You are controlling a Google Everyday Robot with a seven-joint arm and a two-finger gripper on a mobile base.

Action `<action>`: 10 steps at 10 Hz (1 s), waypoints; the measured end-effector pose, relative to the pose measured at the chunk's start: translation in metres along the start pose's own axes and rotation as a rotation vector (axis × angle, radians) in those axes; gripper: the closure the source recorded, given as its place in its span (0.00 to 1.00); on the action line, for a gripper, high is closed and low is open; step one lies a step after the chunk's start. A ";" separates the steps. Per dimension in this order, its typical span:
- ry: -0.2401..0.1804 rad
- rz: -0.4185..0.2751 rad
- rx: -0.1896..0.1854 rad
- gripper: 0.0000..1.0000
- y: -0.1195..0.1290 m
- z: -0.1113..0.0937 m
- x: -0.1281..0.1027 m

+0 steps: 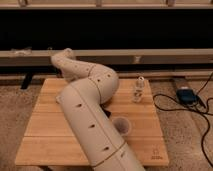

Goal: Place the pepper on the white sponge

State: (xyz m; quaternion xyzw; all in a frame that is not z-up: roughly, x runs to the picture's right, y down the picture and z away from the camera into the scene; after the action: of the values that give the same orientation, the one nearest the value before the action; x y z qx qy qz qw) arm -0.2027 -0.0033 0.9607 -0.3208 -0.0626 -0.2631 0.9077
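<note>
Gripper fingers are closed, though the gripper itself sits hidden behind the far end of the arm [65,59], over the table's [45,140] back left edge. Whether it holds the pepper cannot be told; neither pepper nor sponge shows. Right of that end and nearer the camera stand one cup [121,125] and one clear bottle [138,90]. One corner mark [157,155] on the table is unreadable.

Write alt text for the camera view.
A white robot arm bends across a wooden table, hiding its gripper behind its far end near the table's back left. A small cup and a clear bottle stand to the arm's right.
</note>
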 end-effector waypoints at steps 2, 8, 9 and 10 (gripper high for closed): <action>-0.010 -0.006 0.015 1.00 0.005 -0.012 -0.003; -0.077 -0.108 0.018 1.00 0.036 -0.030 -0.062; -0.086 -0.139 0.018 1.00 0.036 -0.032 -0.073; -0.089 -0.149 0.019 1.00 0.035 -0.033 -0.077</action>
State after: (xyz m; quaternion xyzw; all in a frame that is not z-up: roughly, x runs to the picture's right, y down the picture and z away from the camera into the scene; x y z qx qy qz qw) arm -0.2519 0.0334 0.8940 -0.3181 -0.1292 -0.3145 0.8850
